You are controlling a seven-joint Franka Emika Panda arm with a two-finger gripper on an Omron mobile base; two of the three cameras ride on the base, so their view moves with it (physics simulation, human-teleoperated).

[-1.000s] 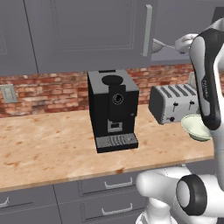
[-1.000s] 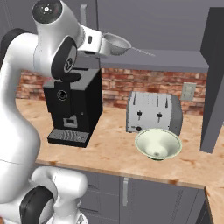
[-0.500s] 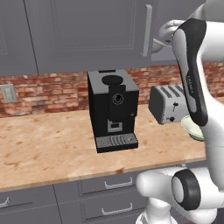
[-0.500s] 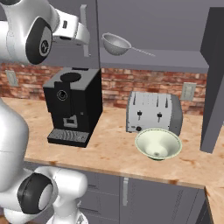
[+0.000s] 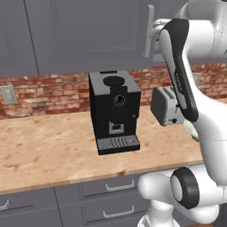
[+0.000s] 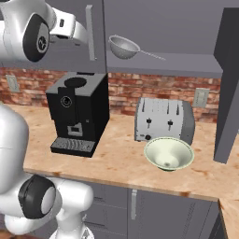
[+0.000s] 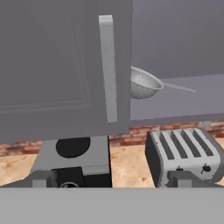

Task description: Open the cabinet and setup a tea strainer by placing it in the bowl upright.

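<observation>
Tea strainer [image 7: 143, 83] sits ahead-right of my gripper [image 7: 112, 177], jaws wide, empty. Closed left door handle [image 7: 108, 68] is dead ahead; I risk clipping it reaching in.

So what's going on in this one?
The arm is working at the cabinet. Its right door is swung open, the left door is shut. The tea strainer sits on the grey shelf inside. The bowl waits on the counter in front of the toaster. The tool is open and holds nothing, facing the left door's handle.
</observation>
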